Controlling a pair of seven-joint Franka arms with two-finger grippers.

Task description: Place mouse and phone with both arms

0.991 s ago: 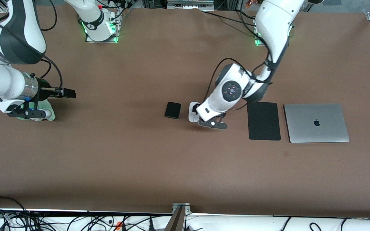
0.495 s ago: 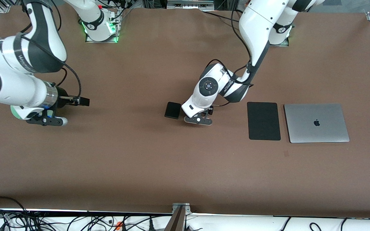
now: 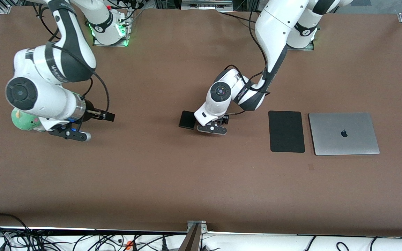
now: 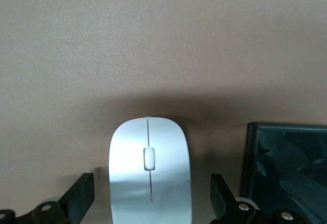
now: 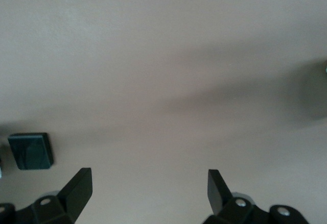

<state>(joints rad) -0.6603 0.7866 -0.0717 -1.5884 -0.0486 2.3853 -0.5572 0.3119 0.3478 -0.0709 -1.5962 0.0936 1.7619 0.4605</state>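
Brown table (image 3: 173, 181) takes up most of the front view. Silver laptop (image 3: 343, 133) lies closed at the left arm's end, large flat black pad (image 3: 287, 131) just beside it toward the table's middle. Left arm (image 3: 274, 31) reaches down over mid-table; right arm (image 3: 47, 69) is bent low at its own end, with a green plush toy (image 3: 24, 121) peeking out under its wrist. Left gripper (image 4: 150, 196) is low over the mouse (image 4: 149, 168), jaws spread wide, one finger on each long side of it, apart from it, nothing held. Right gripper (image 5: 148, 191) hangs over bare table, jaws also wide and empty, well apart from the phone (image 3: 186, 119), which shows small and off to the side in the right wrist view. Phone lies flat just beside the mouse, toward the right arm's end; the left arm's wrist hides the mouse in the front view. Step in hand looks like the left arm's grasp approach on the mouse. Next move likely calls for a bit more descent, then closing across the mouse's width without nudging the phone. Right arm has to travel to the phone.
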